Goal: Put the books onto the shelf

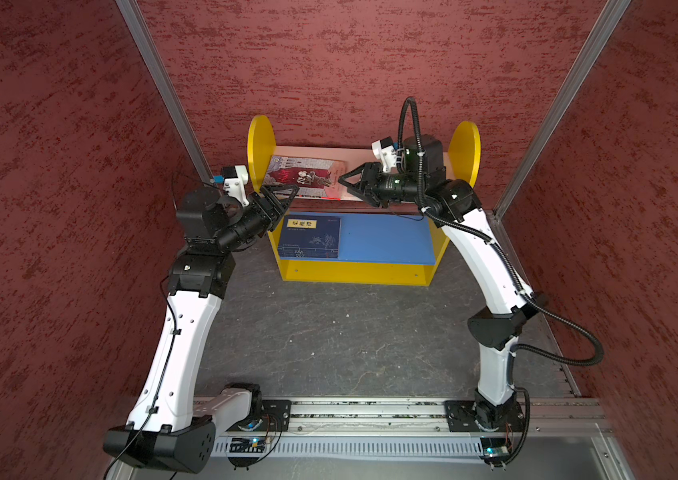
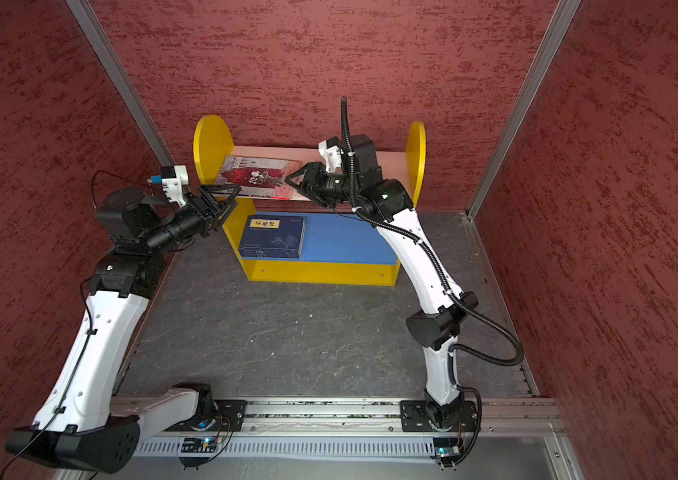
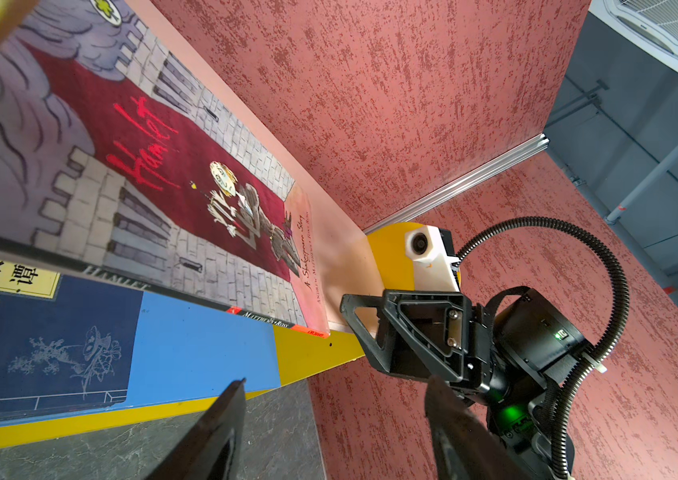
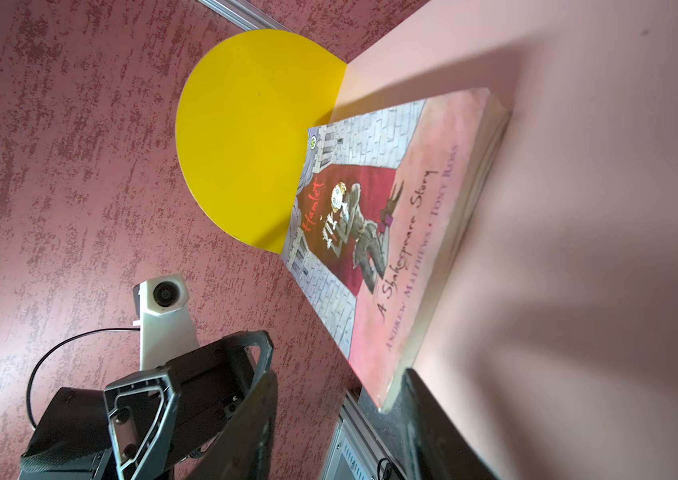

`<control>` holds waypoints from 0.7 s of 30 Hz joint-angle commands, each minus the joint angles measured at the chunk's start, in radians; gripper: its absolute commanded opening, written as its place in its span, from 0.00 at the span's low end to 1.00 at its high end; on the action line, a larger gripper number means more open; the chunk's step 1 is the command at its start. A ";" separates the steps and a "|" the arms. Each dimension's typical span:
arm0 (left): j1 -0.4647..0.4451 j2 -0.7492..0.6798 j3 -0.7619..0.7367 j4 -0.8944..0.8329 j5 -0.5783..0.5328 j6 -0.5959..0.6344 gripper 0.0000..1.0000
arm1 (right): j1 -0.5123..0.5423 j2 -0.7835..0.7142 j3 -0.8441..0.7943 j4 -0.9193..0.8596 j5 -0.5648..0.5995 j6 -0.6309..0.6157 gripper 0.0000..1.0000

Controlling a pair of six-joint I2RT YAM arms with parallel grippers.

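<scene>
The shelf stands at the far end of the surface, and both arms reach toward its front. The left end effector hovers just in front of the left end of the upper board, beside the yellow side panel. Its jaws are spread and nothing sits between them, which its own wrist view confirms. The right end effector faces it from the opposite side, over the middle of the same pink board. Its jaws are also parted and not clamped on anything. Between the two end effectors the Hamlet book lies flat, cover up, on the upper board. Its spine runs along the board's front edge, and its far end lies close to the side panel next to the left end effector. In the right wrist view the book's near corner reaches into the gap between the right fingers. Whether a finger touches it cannot be told. Below the left end effector and a little toward the right one, a navy book with a yellow label lies flat on the left part of the blue lower board. Its front edge looks layered, so it may be a stack, but the count cannot be told.
</scene>
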 commanded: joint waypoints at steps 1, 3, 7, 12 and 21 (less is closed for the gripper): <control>0.004 0.000 0.004 0.017 0.009 0.014 0.69 | -0.006 0.011 0.029 -0.012 0.013 0.006 0.49; 0.004 0.000 0.005 0.019 0.012 0.014 0.69 | -0.006 0.018 0.028 -0.007 0.009 0.009 0.49; 0.001 0.001 0.002 0.024 0.013 0.014 0.69 | -0.006 0.033 0.029 0.017 -0.017 0.026 0.49; -0.008 0.007 0.002 0.031 0.015 0.009 0.69 | -0.006 0.060 0.038 0.051 -0.051 0.053 0.49; -0.026 0.024 -0.004 0.050 0.020 -0.001 0.70 | -0.008 0.090 0.063 0.067 -0.070 0.072 0.50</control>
